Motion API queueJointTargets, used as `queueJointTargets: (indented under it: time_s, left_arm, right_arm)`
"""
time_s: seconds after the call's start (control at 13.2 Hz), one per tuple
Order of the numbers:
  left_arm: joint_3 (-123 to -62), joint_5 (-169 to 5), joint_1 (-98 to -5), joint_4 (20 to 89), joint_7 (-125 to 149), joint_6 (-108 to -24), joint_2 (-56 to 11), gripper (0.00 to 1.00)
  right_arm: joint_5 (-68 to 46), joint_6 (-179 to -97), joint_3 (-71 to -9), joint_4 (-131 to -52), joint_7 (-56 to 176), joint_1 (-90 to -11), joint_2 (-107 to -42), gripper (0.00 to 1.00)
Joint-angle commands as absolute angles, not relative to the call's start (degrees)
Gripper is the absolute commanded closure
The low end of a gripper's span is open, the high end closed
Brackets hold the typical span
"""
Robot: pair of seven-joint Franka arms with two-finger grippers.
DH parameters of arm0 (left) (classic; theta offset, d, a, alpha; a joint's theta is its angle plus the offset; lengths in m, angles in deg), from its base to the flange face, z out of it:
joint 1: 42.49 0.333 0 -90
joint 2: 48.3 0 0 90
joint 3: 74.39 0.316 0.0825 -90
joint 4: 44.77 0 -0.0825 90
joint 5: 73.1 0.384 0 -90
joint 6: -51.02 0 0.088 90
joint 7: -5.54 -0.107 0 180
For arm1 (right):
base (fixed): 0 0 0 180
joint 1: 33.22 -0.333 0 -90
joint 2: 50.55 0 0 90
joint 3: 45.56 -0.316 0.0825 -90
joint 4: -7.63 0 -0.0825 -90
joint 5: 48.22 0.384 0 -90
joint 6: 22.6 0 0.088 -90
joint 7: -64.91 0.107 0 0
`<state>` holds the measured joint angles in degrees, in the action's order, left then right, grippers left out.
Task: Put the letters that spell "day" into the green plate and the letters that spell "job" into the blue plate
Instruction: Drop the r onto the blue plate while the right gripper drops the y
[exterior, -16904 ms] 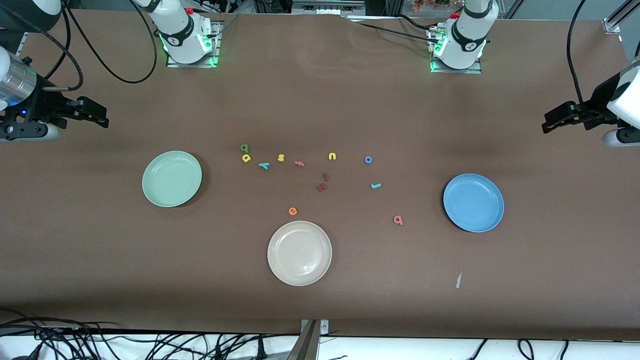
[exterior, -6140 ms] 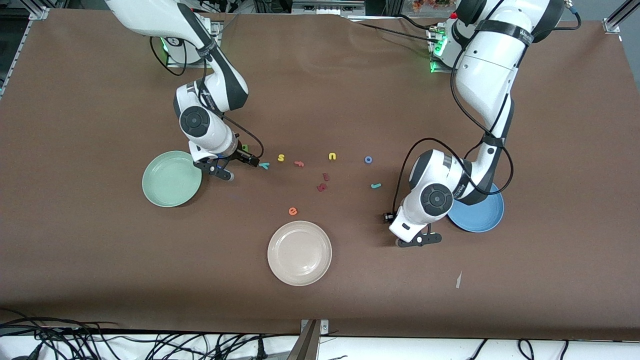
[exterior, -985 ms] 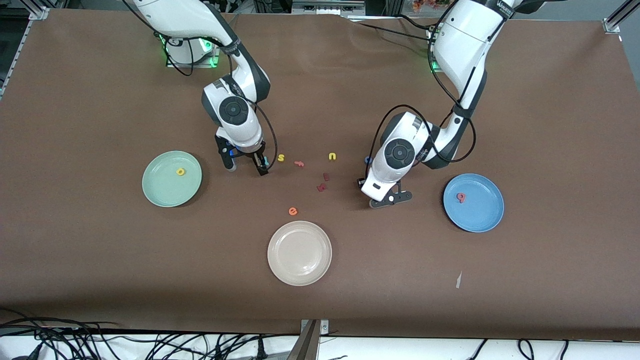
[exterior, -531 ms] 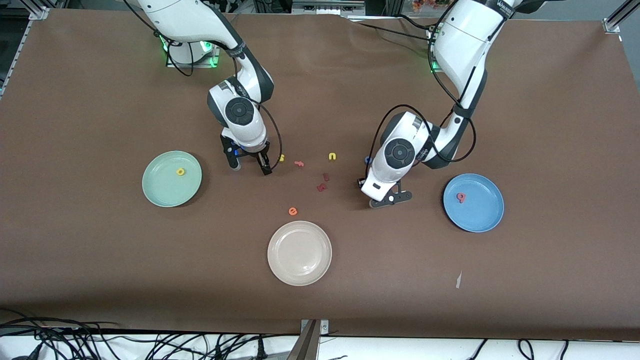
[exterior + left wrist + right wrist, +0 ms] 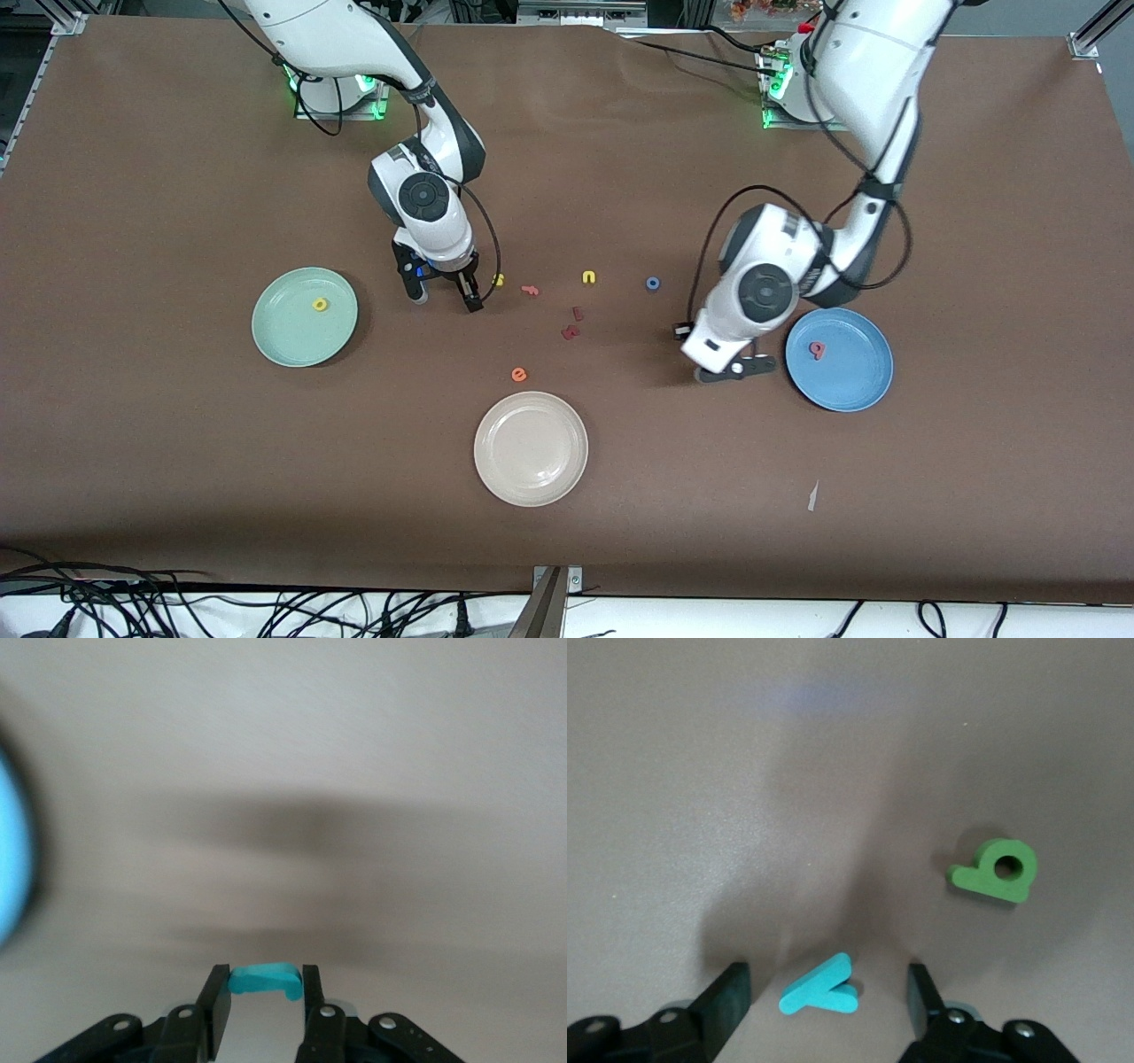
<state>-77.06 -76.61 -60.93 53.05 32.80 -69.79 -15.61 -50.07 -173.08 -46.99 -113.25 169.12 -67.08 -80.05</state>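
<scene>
My left gripper (image 5: 740, 368) is shut on the teal "j" (image 5: 257, 977) and hangs over the table just beside the blue plate (image 5: 850, 390), which holds the pinkish-red "b" (image 5: 816, 350). The blue "o" (image 5: 652, 283) lies on the table. My right gripper (image 5: 826, 974) is low over the table, open, with the teal "y" (image 5: 819, 988) lying between its fingers and untouched. The dark green "a" (image 5: 997, 871) lies close by. In the front view the right gripper (image 5: 443, 297) hides both letters. The yellow "d" (image 5: 320, 305) lies in the green plate (image 5: 288, 337).
A yellow "s" (image 5: 499, 280), red "f" (image 5: 530, 290), yellow "u" (image 5: 589, 277) and dark red pieces (image 5: 571, 324) lie mid-table. An orange "e" (image 5: 519, 375) lies by the beige plate (image 5: 531, 478), farther from the front camera.
My left gripper has carried the teal "j" away from beside the "o" toward the blue plate, uncovering the "o". My right gripper has stayed over the "y".
</scene>
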Motion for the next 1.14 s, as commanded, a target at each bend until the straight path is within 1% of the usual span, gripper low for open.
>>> queueJointTargets:
  time_s: [0.0,0.08,0.15,0.38,0.45,0.53,0.61,0.83,1.06]
  left_arm:
    - [-77.4,-77.1,-53.9,55.5,19.2,-66.8,-19.1,0.76]
    - [-77.3,-76.4,-50.8,55.9,14.2,-66.8,-19.1,0.76]
    - [-77.4,-74.3,-48.4,55.9,11.5,-66.8,-19.1,0.76]
    - [-77.5,-68.5,-45.0,55.8,9.8,-67.4,-17.4,0.76]
    - [-77.4,-68.1,-44.6,55.6,8.3,-67.5,-16.1,0.64]
    - [-77.5,-68.1,-44.1,55.2,6.7,-67.5,-15.7,0.09]
    - [-77.5,-68.2,-43.7,54.9,6.3,-67.3,-15.8,0.0]
    - [-78.6,-69.4,-45.6,54.1,10.7,-66.8,-16.4,0.0]
    - [-86.2,-70.0,-45.5,54.9,21.1,-67.4,-16.6,0.0]
  right_arm:
    - [-49.7,-174.7,-46.9,-113.4,170.0,-67.4,-81.3,0.81]
    - [-49.7,-174.7,-46.9,-113.4,169.9,-67.4,-81.2,0.98]
    - [-49.7,-174.7,-46.9,-113.4,169.9,-67.4,-81.2,1.0]
    - [-49.7,-174.6,-46.9,-113.4,169.9,-67.4,-81.0,1.0]
    - [-49.7,-174.2,-46.8,-113.3,169.9,-67.4,-80.6,1.0]
    - [-49.7,-174.0,-46.8,-113.3,169.5,-67.4,-80.0,1.0]
    - [-49.8,-173.9,-46.6,-113.4,169.2,-67.4,-79.4,1.0]
    - [-50.0,-169.1,-44.5,-112.6,167.0,-67.2,-76.0,1.0]
    - [-50.6,-164.6,-41.2,-111.4,164.5,-66.4,-73.8,1.0]
